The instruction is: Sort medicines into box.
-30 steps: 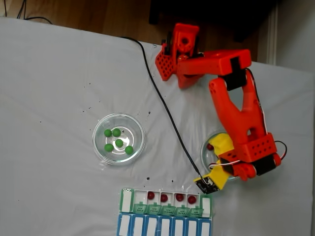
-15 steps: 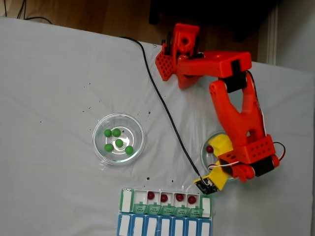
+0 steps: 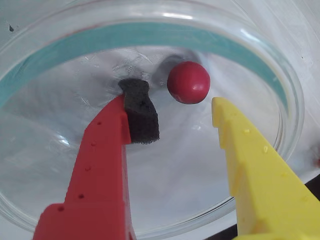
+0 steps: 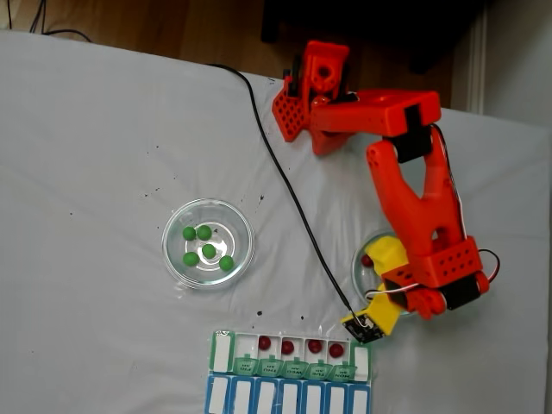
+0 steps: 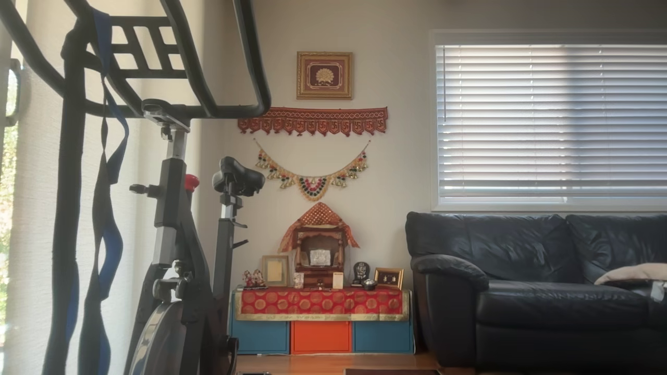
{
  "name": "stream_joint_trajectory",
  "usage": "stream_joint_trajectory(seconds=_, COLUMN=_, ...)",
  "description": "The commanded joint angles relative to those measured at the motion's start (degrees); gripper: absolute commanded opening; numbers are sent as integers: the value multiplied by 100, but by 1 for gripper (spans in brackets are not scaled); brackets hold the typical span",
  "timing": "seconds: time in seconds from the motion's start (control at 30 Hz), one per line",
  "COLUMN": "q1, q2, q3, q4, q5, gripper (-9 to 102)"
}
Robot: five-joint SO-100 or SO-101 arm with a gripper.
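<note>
White cloth, glass dish, red ball just beyond claw tips (spread, empty)

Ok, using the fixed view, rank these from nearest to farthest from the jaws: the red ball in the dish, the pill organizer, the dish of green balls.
1. Red ball, in the glass dish beneath the gripper.
2. Pill organizer, below and left.
3. Dish of green balls, far left.

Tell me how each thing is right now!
End effector: open, inside the right dish, holding nothing.
Red ball: loose in right dish, between the fingertips, ungripped.
Green balls: five, resting in left dish.
Box: four open compartments each hold a red ball.
</note>
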Motion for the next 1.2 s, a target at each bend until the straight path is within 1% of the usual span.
stream_joint_trajectory(seconds=0.0, q1=-18, q2=466, q3=-272, q4=-123, q5=-70, gripper=20)
stream_joint_trajectory(seconds=0.53, q1=-167, q2=1063, q3=97, q4=-229, q5=-105, gripper=20)
stream_joint_trajectory(seconds=0.77, q1=-132, q2=1441, q3=527, q4=-554, q5=-62, gripper=21)
stream_joint_trajectory(seconds=1.17, q1=79, q2=1354, q3=650, q4=-967, q5=-448, gripper=21)
